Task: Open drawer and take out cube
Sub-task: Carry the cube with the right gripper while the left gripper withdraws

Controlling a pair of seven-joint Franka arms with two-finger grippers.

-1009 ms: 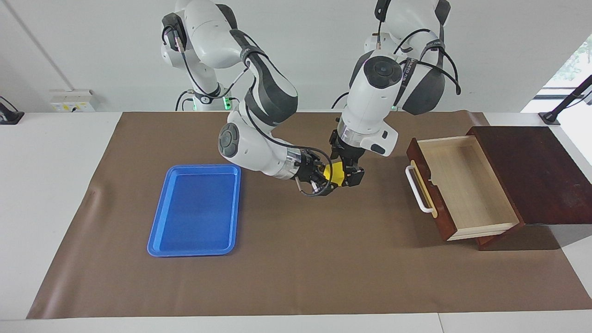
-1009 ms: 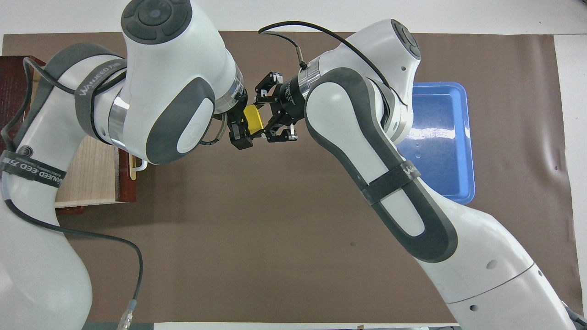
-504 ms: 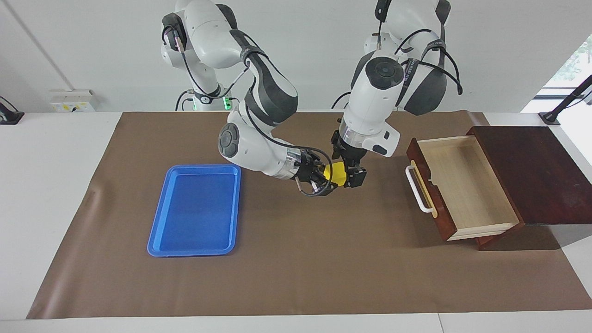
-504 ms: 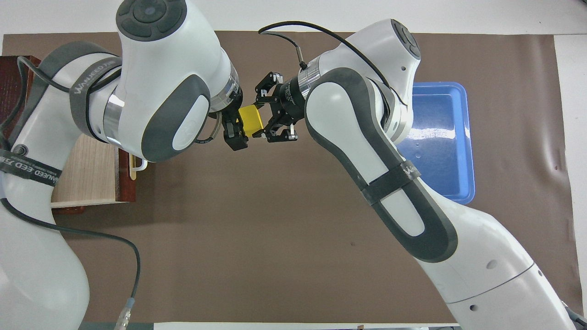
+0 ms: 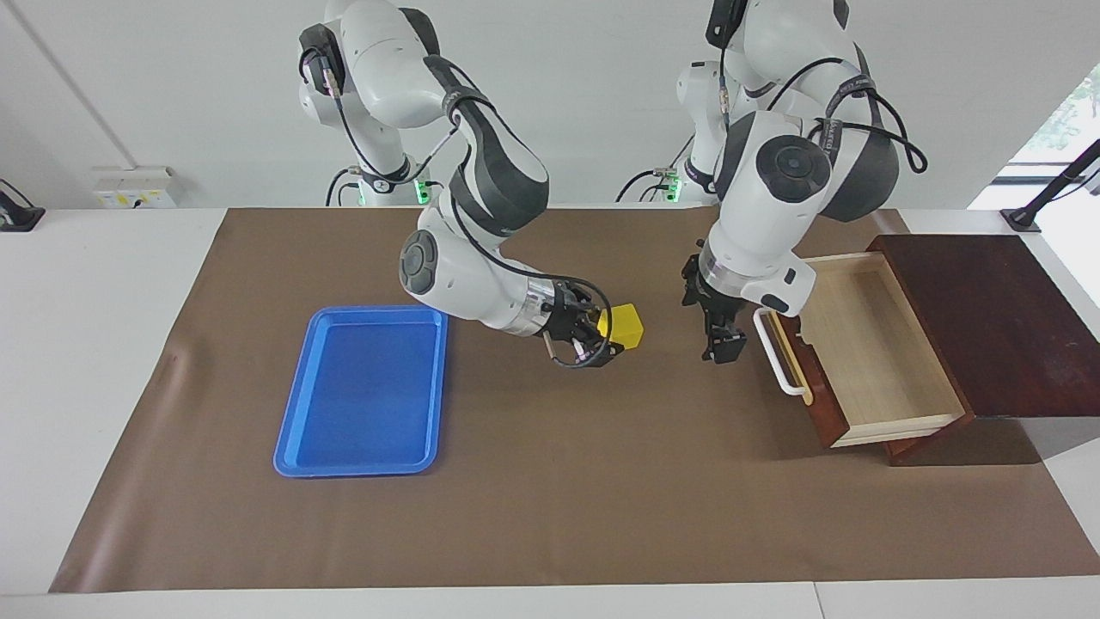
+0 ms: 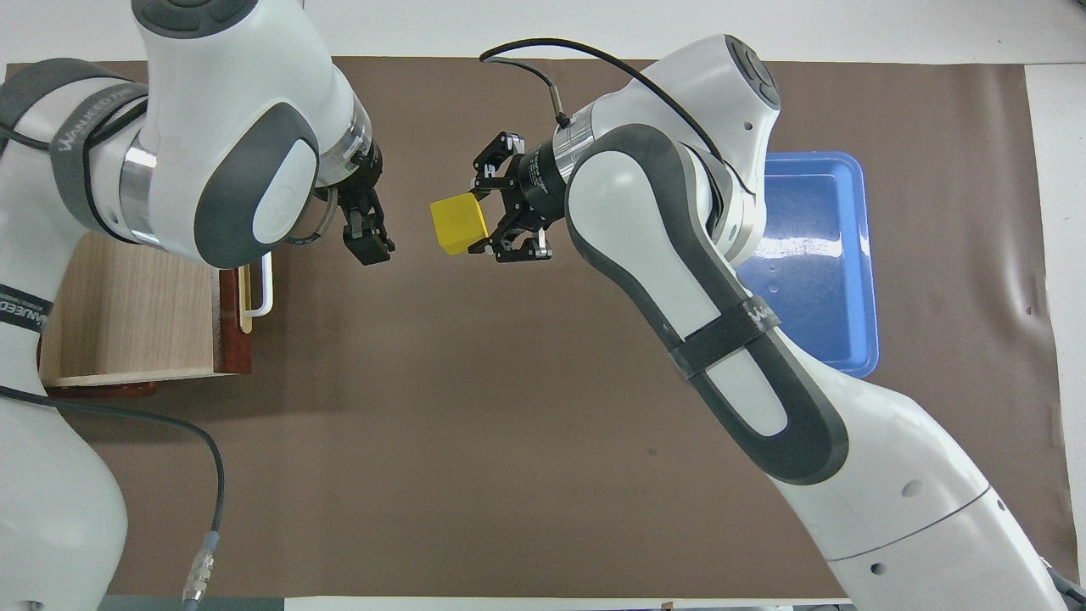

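Note:
The yellow cube is held off the brown mat at the middle of the table, with my right gripper shut on it from the tray's side. My left gripper hangs open and empty over the mat, between the cube and the drawer's white handle. It touches neither of them. The drawer is pulled out at the left arm's end of the table. Its pale wood interior shows nothing inside.
A blue tray lies flat on the mat toward the right arm's end, with nothing in it. The dark wooden cabinet top fills the table corner by the drawer. Brown mat covers the stretch farther from the robots.
My left gripper has drawn away from the cube toward the drawer, and its arm has swung the same way. The right gripper keeps the cube, almost in place.

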